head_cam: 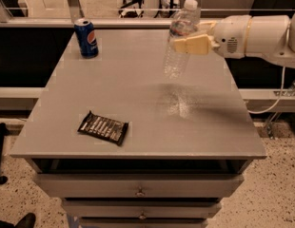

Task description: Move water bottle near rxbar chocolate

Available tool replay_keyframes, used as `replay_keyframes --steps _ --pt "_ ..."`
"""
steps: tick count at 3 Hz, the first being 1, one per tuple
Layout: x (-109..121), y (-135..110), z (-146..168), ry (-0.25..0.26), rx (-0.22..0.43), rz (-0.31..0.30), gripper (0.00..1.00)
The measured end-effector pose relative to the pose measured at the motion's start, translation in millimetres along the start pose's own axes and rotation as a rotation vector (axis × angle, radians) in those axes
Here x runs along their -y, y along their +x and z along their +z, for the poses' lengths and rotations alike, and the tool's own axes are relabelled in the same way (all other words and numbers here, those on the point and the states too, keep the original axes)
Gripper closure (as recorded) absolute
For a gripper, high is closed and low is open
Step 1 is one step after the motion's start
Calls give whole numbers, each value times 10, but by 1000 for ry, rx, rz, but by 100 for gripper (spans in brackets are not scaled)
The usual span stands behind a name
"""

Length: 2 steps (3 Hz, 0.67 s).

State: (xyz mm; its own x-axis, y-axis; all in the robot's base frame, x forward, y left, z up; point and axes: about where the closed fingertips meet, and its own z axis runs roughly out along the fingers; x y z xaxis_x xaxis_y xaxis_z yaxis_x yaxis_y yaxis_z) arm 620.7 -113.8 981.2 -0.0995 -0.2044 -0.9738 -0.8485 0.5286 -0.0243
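The water bottle point(174, 61) hangs in the air over the far right part of the grey surface point(138, 87). It is tilted, with its white cap leaning toward the right rear and its base swung toward the left front. A soft shadow lies on the surface below it and apart from its base, so you can take it as lifted clear, not resting. The gripper point(184, 44) reaches in from the right at the end of the white arm, and its pale jaws are closed on the upper body of the bottle, just under the shoulder. The rxbar chocolate point(103, 128) lies flat near the front left of the surface, well apart from the bottle, its dark wrapper angled slightly to the front edge. A blue Pepsi can point(86, 37) stands upright at the far left corner, away from both. You appear to be in the carry step: the pick looks done, and the transfer across to the bar has most of its way to go. The next move calls for bringing the bottle forward and to the left, keeping it high enough that the swung-out base clears the surface. You then need to right it before lowering, since a tilted, tall, light bottle is likely to topple when released. Aim for a bare patch just beside the bar, not on its wrapper and not too close to the front edge.
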Motion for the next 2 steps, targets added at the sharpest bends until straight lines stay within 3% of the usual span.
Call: replay_keyframes --steps 1,2 --pt "-787 -120 304 -127 44 21 100" --pt "-1307 -58 510 -213 23 9 100"
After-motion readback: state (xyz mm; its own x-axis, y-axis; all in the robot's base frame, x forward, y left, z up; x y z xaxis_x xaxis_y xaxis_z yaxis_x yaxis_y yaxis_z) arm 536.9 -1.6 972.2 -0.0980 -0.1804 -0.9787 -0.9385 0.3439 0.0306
